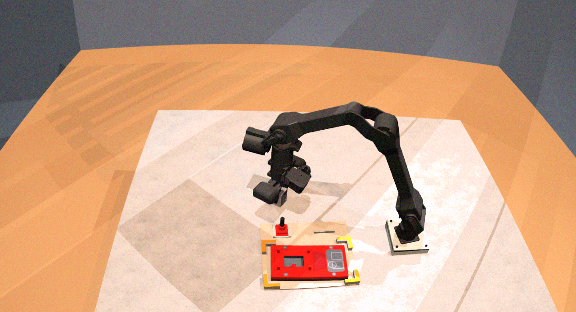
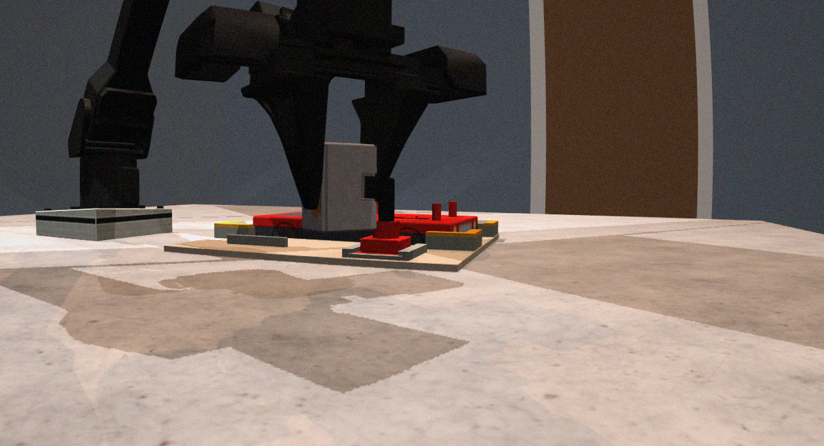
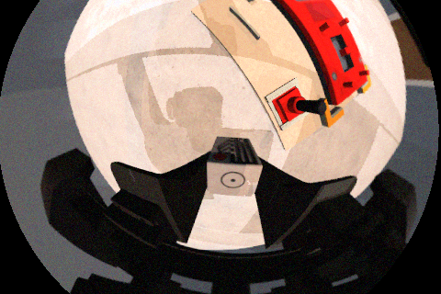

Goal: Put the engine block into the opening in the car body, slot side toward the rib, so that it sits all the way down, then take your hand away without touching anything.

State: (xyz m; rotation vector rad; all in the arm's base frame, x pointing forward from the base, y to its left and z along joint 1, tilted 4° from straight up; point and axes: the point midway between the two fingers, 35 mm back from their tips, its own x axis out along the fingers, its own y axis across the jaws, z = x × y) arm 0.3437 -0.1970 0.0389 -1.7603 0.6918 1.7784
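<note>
exterior view, what did it show of the gripper (image 1: 279, 189) (image 2: 344, 192) (image 3: 232, 176)?

its fingers were clamped on the engine block (image 1: 281, 197) (image 2: 349, 186) (image 3: 231, 179), one on each side.

and where was the block?

up off the mat (image 1: 168, 149) (image 2: 576, 351) (image 3: 184, 73), held upright, with its notch facing the side where the black-handled red piece (image 1: 281, 229) (image 2: 385, 241) (image 3: 288, 105) stood. from the top, it was near that piece, on the side away from the car body (image 1: 308, 273) (image 2: 455, 219) (image 3: 317, 28).

so it wasn't in the opening (image 1: 293, 261) (image 3: 341, 52)?

no, the opening had no block in it, and the small red rib (image 1: 293, 265) (image 3: 344, 51) showed at its edge.

how did the car body lie?

flat on the thin board (image 1: 302, 228) (image 2: 322, 257) (image 3: 248, 55), between yellow and orange corner pieces, with red pegs standing up around the opening.

anything else on the board?

a thin grey bar (image 1: 324, 231) (image 2: 257, 240) (image 3: 244, 23), well apart from the red piece.

what did the wrist view add?

a circle with a dot on the block's pale end, between the two dark fingers.
</note>
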